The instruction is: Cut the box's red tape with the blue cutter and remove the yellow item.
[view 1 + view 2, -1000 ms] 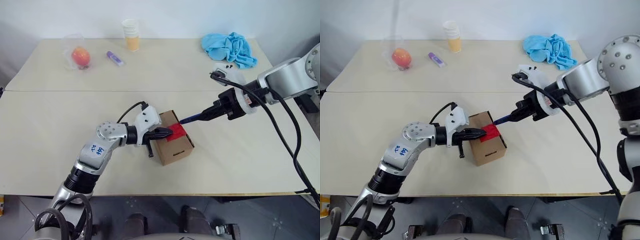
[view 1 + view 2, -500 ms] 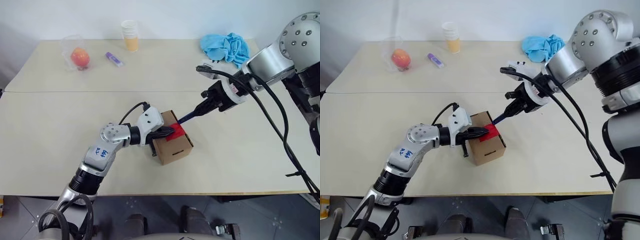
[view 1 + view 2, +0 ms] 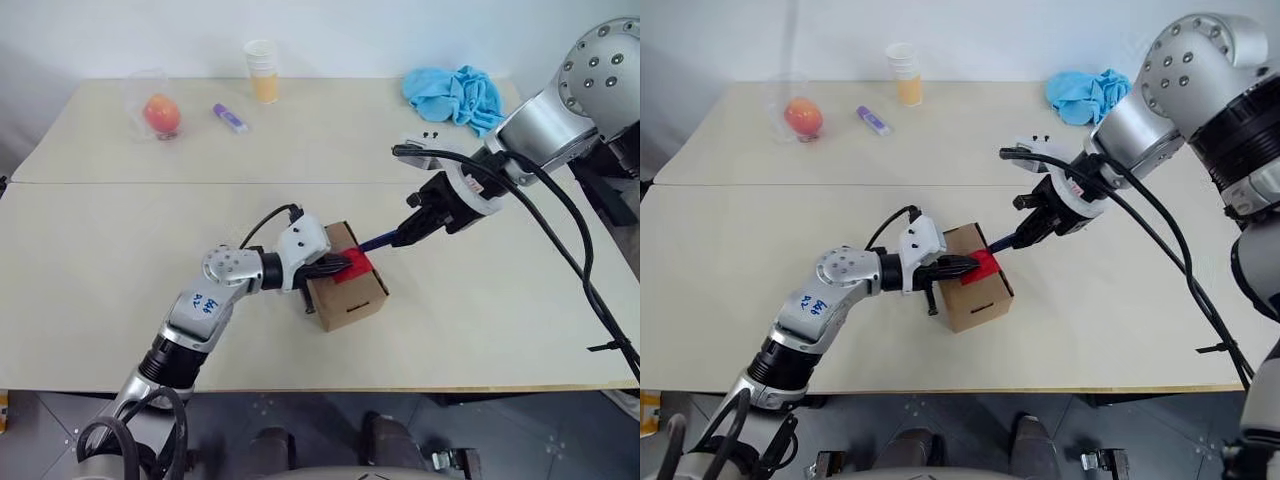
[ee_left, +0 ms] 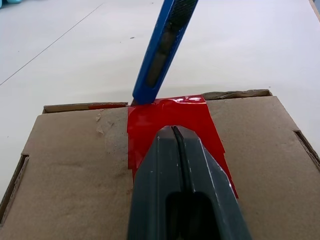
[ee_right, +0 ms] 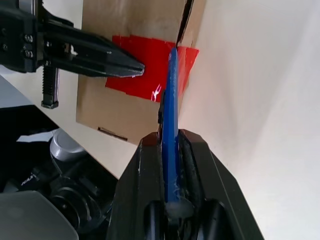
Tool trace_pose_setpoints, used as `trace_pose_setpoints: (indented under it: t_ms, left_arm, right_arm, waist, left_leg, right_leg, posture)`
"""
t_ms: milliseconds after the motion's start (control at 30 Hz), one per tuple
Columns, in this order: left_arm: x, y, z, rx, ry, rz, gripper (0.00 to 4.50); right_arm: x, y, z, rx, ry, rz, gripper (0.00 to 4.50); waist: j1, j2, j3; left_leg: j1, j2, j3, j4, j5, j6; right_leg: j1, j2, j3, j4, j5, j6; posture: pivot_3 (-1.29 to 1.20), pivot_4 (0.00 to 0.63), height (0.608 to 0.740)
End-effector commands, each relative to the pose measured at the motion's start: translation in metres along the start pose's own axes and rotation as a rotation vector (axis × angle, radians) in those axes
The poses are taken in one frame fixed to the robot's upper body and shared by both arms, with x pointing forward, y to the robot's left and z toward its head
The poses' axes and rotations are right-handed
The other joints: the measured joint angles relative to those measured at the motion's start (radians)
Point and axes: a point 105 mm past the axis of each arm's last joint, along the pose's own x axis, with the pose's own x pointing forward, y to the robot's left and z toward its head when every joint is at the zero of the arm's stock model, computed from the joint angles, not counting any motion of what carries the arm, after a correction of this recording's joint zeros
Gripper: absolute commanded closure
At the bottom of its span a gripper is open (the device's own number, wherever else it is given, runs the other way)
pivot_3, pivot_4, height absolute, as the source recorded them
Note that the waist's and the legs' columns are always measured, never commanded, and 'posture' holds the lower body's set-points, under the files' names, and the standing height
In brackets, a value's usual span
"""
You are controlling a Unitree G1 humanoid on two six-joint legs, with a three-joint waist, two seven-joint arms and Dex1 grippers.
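Left wrist view: blue cutter (image 4: 162,50) blade hidden.

head stereo: high, facing down at table (image 3: 120,250) | wrist cams: close on box (image 4: 75,165) top, opposite sides

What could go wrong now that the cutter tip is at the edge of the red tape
The blue cutter meets the red tape right ahead of the shut left gripper, so a long stroke may strike it. The box is only pressed from above and might slide.
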Motion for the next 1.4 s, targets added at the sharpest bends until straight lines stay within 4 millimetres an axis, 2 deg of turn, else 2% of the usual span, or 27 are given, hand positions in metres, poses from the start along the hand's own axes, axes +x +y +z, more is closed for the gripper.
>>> trace_pose_setpoints:
  t_ms: [33, 367, 500, 767, 1400]
  left_arm:
    - [0.008, -0.019, -0.052, -0.118, 0.187, -0.053, 4.50]
    - [0.009, -0.021, -0.053, -0.130, 0.184, -0.050, 4.50]
    - [0.008, -0.021, -0.053, -0.130, 0.185, -0.048, 4.50]
    - [0.006, -0.023, -0.055, -0.137, 0.189, -0.043, 4.50]
    - [0.002, -0.024, -0.056, -0.147, 0.200, -0.032, 4.50]
  right_arm:
    - [-0.005, 0.025, 0.000, -0.039, 0.021, 0.105, 4.34]
    - [-0.007, 0.026, 0.005, -0.015, 0.016, 0.107, 4.34]
    - [-0.005, 0.030, -0.008, -0.028, 0.075, 0.138, 4.34]
    - [0.002, 0.023, -0.033, 0.010, 0.165, 0.155, 4.34]
    - [-0.002, 0.025, -0.064, 0.042, 0.263, 0.227, 4.34]
  waist:
    - [0.000, 0.000, 0.000]
    - [0.003, 0.000, 0.000]
    - [0.006, 0.000, 0.000]
    - [0.013, 0.000, 0.000]
    - [0.019, 0.002, -0.001]
  left_leg:
    - [0.000, 0.000, 0.000, 0.000, 0.000, 0.000]
    - [0.000, 0.000, 0.000, 0.000, 0.000, 0.000]
    - [0.000, 0.000, 0.000, 0.000, 0.000, 0.000]
    - [0.000, 0.000, 0.000, 0.000, -0.001, 0.001]
    - [0.000, 0.000, 0.000, 0.000, -0.001, 0.001]
  right_leg:
    - [0.000, 0.000, 0.000, 0.000, 0.000, 0.000]
    - [0.000, 0.000, 0.000, 0.000, 0.000, 0.000]
    - [0.000, 0.000, 0.000, 0.000, 0.000, 0.000]
    - [0.000, 0.000, -0.001, -0.001, 0.000, 0.000]
    - [0.000, 0.000, -0.001, -0.001, 0.000, -0.001]
  posture:
    - [0.00, 0.150, 0.740]
    - [0.00, 0.150, 0.740]
    - [0.00, 0.150, 0.740]
    - [0.00, 0.150, 0.740]
    - [0.00, 0.150, 0.740]
